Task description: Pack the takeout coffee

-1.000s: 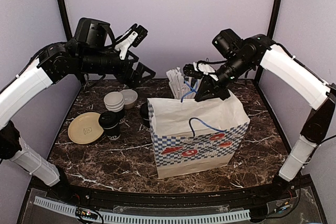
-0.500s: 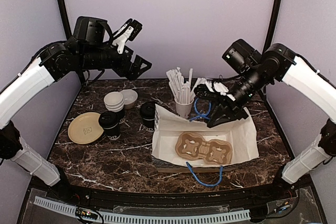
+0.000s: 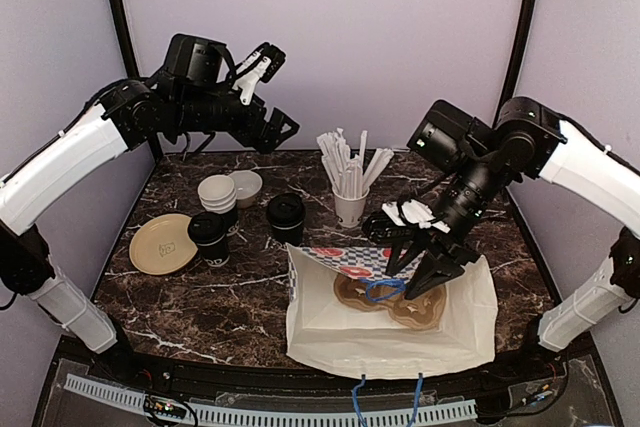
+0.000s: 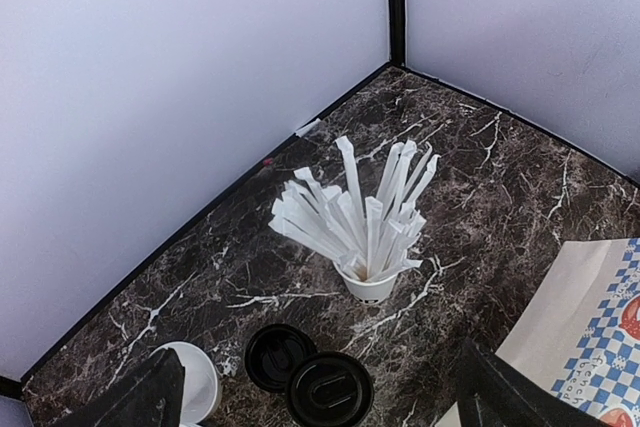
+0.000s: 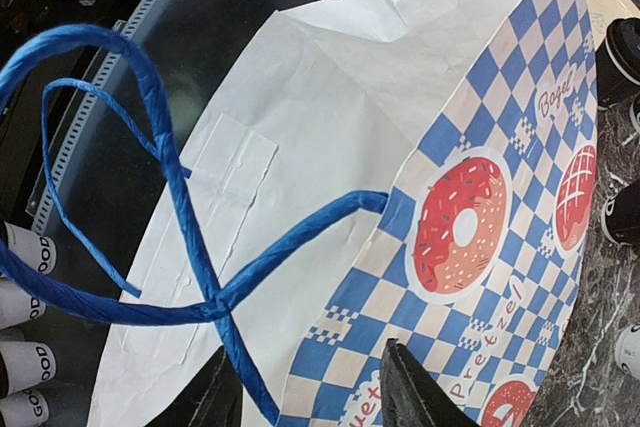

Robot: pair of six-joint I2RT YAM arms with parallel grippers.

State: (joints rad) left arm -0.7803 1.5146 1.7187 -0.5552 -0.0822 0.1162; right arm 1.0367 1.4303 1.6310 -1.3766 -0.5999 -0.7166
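Observation:
The takeout coffee (image 3: 286, 217), a black cup with a black lid, stands on the marble table left of the white straw cup (image 3: 350, 209). It also shows in the left wrist view (image 4: 330, 388). My left gripper (image 3: 272, 132) hangs high above and to the left of it, jaws wide apart and empty (image 4: 315, 412). The white paper bag (image 3: 330, 332) with blue checks lies tipped toward the near edge, its mouth open, with a brown cup carrier (image 3: 352, 292) inside. My right gripper (image 3: 420, 267) is open at the bag's mouth (image 5: 310, 397). The blue handle (image 5: 150, 127) runs past its left finger.
A second lidded black cup (image 3: 208, 238) stands in front of a stack of lidless cups (image 3: 217, 192), near a tan plate (image 3: 160, 244). A small white bowl (image 3: 246, 185) and a bare black lid (image 4: 273, 354) sit by the coffee. The bag's other handle (image 3: 385, 397) hangs over the table's near edge.
The bag went from upright to tipped over toward the near edge, showing the carrier inside. My right gripper moved nearer with the blue handle. My left arm shifted slightly right.

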